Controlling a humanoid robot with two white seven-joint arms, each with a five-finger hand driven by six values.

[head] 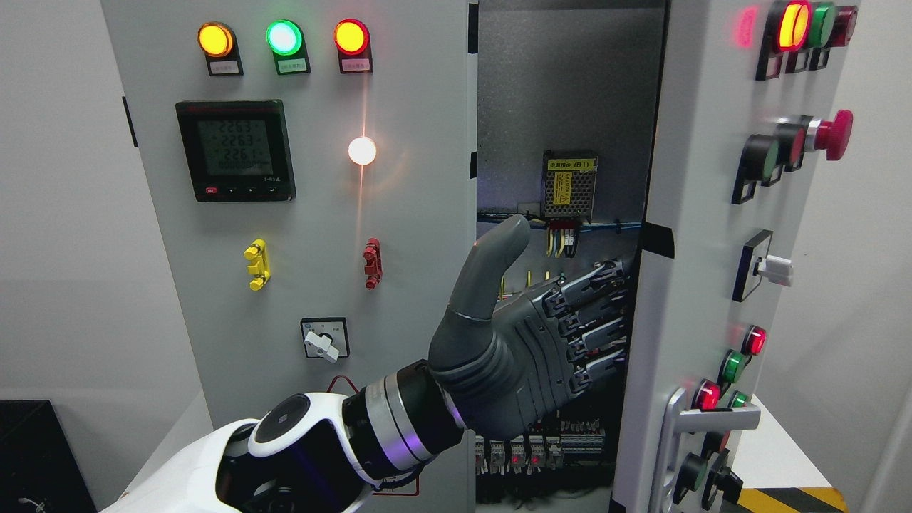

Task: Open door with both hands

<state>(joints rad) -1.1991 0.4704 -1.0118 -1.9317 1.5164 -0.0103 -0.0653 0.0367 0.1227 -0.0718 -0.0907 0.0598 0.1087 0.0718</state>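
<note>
Electrical cabinet, two doors. Left door [320, 214] appears shut, facing the camera: three lit lamps on top, meter [235, 149], yellow and red clips, a rotary switch lower down. Right door [719, 285] already swung partway out, its front turned away to the right, carrying lamps, a red mushroom button [833, 134] and a lever handle [702, 427] low down. Gap between the doors shows the interior: power supply [568, 187], wiring, a row of terminals at the bottom. Left arm enters from lower left and reaches across into the gap. Left hand [527, 335] is at the right door's inner edge, fingers [595, 313] hooked around behind that edge, thumb raised and free, so it grips the right door by its edge rather than by the handle. Right hand not in view. Judged step: mid-swing on the right door, pulling it wider. Next move calls for drawing the edge outward and to the right along the hinge arc, keeping the fingers hooked so they don't slip off the thin edge, and clear of the wiring just behind. The left door seems left for the other hand.
</note>
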